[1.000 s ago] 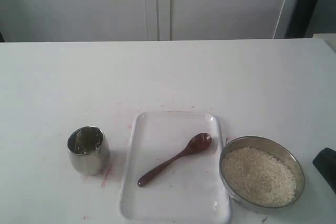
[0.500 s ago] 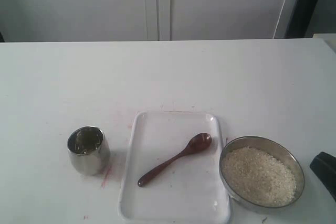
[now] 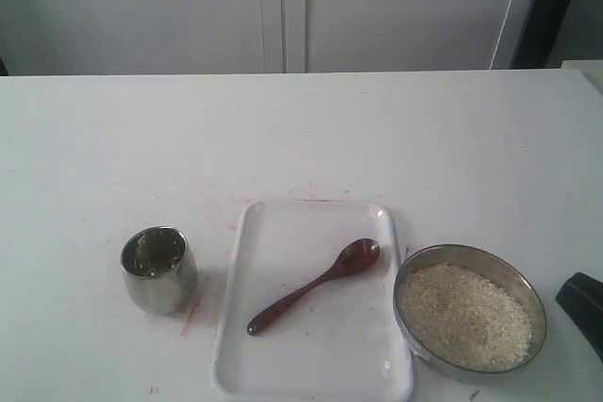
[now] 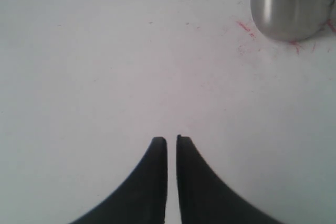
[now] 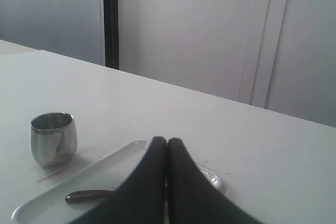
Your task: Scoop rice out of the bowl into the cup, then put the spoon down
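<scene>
Red-smudged white worktop (image 3: 301, 129), cabinet doors (image 3: 377, 7) behind; spoon (image 3: 316, 284) on tray (image 3: 339, 345) at six o'clock; left tool (image 4: 171, 139), right tool (image 5: 167, 140) closed, empty.

The left gripper (image 4: 171, 140) is seen above the white table (image 4: 105, 66), its dark jaws drawn almost together with nothing held. The cup (image 4: 289, 9) is cut off at the frame edge — red smudges (image 4: 244, 26) are scattered beside its base.

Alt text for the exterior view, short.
A dark wooden spoon lies diagonally in a white tray on a white table, with a steel cup standing left of the tray and a steel bowl of rice to its right.
</scene>
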